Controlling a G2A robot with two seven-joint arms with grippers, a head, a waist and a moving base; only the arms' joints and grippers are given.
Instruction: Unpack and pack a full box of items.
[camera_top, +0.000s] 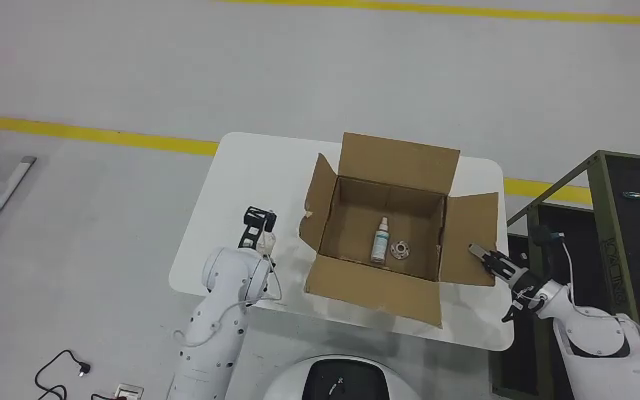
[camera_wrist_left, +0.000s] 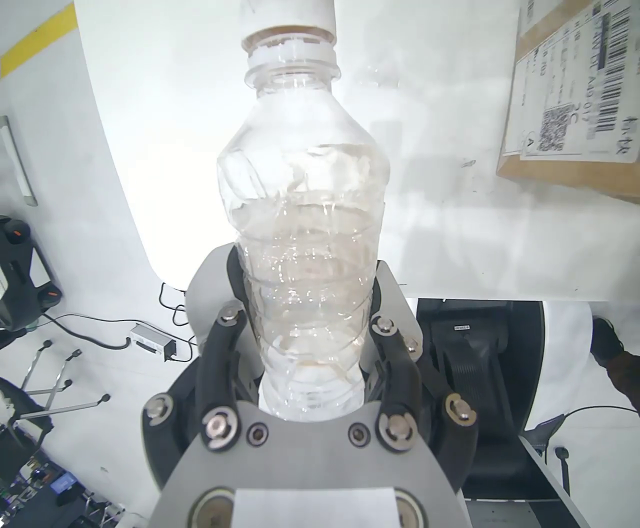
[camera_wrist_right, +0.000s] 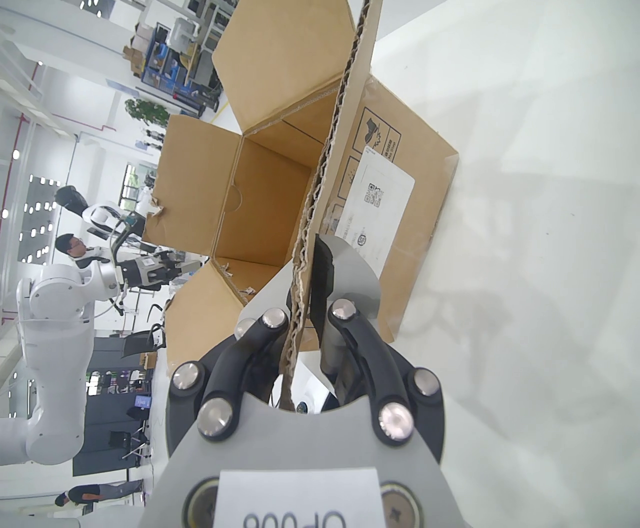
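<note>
An open cardboard box (camera_top: 345, 285) stands on the white table (camera_top: 235, 170) with its flaps spread. Inside lie a small white spray bottle (camera_top: 380, 240) and a small round part (camera_top: 400, 249). My left gripper (camera_top: 258, 222) is to the left of the box over the table, shut on a clear plastic water bottle (camera_wrist_left: 305, 225) with a white cap. My right gripper (camera_wrist_right: 305, 280) is at the box's right flap (camera_top: 472, 240), shut on the flap's edge (camera_wrist_right: 320, 190), with one finger on each side of the cardboard.
A dark green rack (camera_top: 600, 230) stands to the right of the table. The box's side label (camera_wrist_left: 575, 85) shows in the left wrist view. Cables and a power brick (camera_wrist_left: 150, 342) lie on the floor below the table's left edge.
</note>
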